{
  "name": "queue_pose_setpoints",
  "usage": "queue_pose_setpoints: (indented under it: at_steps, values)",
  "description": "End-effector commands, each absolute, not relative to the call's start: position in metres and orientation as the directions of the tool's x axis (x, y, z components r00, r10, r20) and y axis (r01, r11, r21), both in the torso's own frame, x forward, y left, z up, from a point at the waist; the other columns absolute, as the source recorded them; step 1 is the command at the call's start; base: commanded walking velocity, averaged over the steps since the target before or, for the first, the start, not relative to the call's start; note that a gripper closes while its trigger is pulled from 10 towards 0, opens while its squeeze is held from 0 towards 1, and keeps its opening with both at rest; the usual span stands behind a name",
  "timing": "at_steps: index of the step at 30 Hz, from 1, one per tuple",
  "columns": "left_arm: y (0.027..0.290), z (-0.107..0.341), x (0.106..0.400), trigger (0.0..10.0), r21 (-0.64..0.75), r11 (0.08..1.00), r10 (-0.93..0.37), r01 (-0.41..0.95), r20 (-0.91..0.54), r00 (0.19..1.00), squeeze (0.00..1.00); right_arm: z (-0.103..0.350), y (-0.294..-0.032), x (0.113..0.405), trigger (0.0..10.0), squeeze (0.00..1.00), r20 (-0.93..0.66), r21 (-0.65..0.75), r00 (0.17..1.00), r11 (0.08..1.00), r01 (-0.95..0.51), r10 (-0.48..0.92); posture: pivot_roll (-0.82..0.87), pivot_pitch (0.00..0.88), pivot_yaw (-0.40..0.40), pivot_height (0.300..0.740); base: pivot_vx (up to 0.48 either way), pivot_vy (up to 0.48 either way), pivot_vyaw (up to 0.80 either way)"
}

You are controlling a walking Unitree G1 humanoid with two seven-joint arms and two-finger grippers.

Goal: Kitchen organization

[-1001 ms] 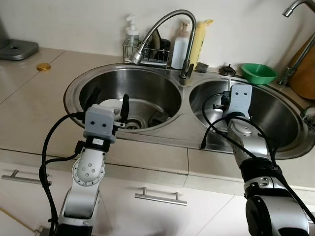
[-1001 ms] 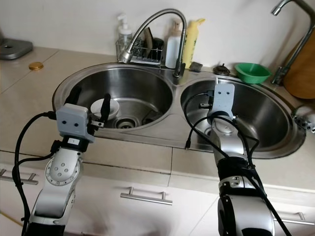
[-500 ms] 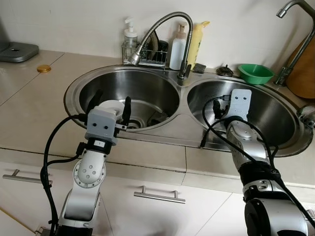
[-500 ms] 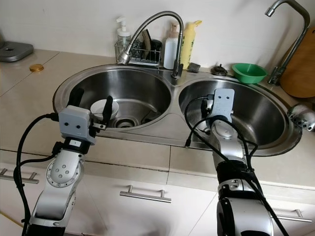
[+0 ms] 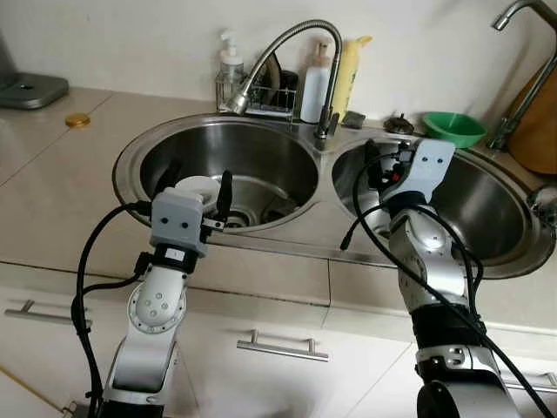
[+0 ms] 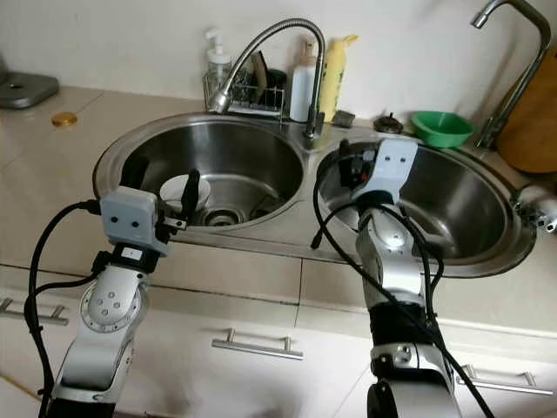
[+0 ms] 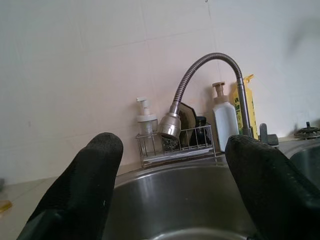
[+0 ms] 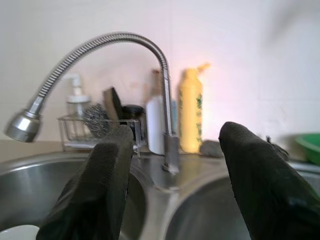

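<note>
A steel double sink (image 5: 130, 155) is set into the beige counter. In its left basin, beside the drain (image 5: 235, 220), lies a white bowl (image 6: 174, 189). My left gripper (image 5: 197, 174) hovers open high above the bowl near the basin's front rim, holding nothing. My right gripper (image 5: 379, 165) is raised over the left part of the right basin (image 5: 492, 205), close to the divider. It is open and empty and points toward the gooseneck faucet (image 8: 125, 40). The left wrist view looks between the open fingers (image 7: 80, 195) at that faucet (image 7: 210, 62).
Behind the sink stand a wire rack (image 5: 254, 94) with a soap dispenser, a white bottle (image 5: 318, 87) and a yellow bottle (image 5: 350, 74). A green bowl (image 5: 457, 129), a second tap (image 5: 520, 74) and a wooden board (image 5: 538, 131) are at the right. A gold lid (image 5: 77, 120) lies on the left counter.
My right gripper has risen higher above the right basin and swung left toward the divider and faucet. The left gripper has stayed over the white bowl.
</note>
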State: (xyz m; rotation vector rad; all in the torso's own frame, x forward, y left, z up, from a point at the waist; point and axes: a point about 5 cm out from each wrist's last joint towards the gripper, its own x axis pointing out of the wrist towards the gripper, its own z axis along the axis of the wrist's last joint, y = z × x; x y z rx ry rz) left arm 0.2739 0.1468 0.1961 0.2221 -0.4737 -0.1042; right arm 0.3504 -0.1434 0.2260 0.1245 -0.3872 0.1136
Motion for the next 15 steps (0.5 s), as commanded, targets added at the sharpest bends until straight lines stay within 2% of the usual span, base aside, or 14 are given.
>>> queue_pose_setpoints:
  at_steps: [1,15]
  values:
    - [0.145,0.202,0.273,10.0,0.227,0.972,-0.155,0.054,0.458,0.875,0.0,0.234,-0.137,0.345,10.0,0.0,0.423,0.077,0.898,0.983,-0.165,0.118,0.07,0.0,-0.069,0.74,0.0,0.48,0.0]
    - [0.143,0.201,0.272,10.0,0.229,0.971,-0.172,0.072,0.455,0.874,0.0,0.233,-0.13,0.331,10.0,0.0,0.434,0.028,0.886,0.981,-0.193,0.162,0.07,0.0,-0.072,0.74,0.0,0.48,0.0]
